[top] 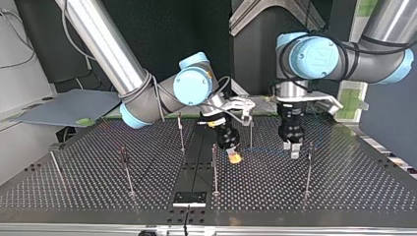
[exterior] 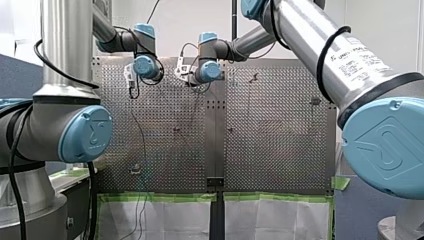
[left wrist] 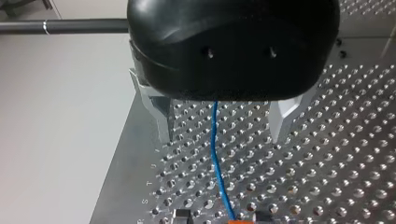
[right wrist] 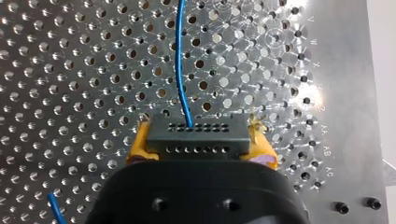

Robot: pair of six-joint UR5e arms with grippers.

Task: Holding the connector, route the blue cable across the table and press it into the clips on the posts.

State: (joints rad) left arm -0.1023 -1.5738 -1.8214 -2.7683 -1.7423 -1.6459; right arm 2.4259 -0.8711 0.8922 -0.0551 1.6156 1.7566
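The thin blue cable is light and limp (it will sag and kink rather than hold a line of its own). I judge it should be led under slight tension and never yanked, since the joint where it enters the dark rectangular connector with rows of pin holes looks like the weak spot. The connector is the stiff, blocky part and the sensible place to take hold. Along the wire itself, a loose guiding hold would suit better than a hard pinch.

My right gripper is clamped on the connector's two short ends with its yellow pads. It sits low over the perforated metal table, near its middle. The cable leaves the connector's face away from the gripper and runs just above the table toward the top view's right, to my left gripper. That gripper's metal fingers stand wide apart with the wire passing between them, apparently touching neither, so it holds nothing.

My right arm's wrist is tilted, so its gripper slants down toward the table, while my left arm's wrist points straight down. Thin metal posts stand around both grippers, one just beside my right gripper. Their clips are too small to make out.
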